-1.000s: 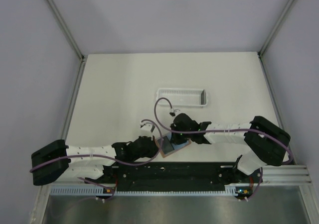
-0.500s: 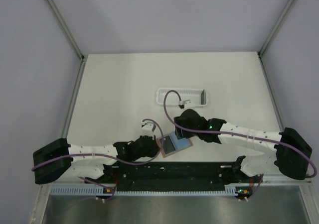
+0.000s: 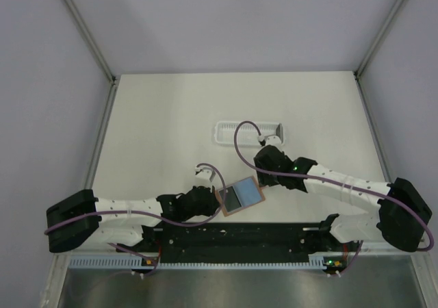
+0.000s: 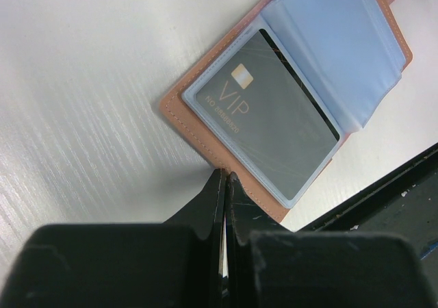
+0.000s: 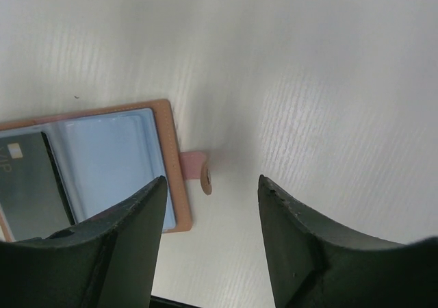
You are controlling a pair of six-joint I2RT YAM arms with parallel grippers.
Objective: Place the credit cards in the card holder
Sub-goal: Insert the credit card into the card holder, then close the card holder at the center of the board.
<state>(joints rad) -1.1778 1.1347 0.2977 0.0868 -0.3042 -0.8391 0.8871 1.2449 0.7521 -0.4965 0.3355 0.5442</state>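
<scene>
A white table [image 3: 171, 109] stands inside pale grey walls [image 3: 233, 20], with metal posts [image 3: 83, 26] rising at the far corners. A white slatted tray [image 3: 229, 131] lies past the middle, its long side across the table. A black rail [image 3: 233, 238] lines the near edge, and below it is a grey metal sheet [image 3: 205, 287].

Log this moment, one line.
card holder open flat | one credit card inside it | left pincer shut at holder edge | right pincer open, empty
</scene>
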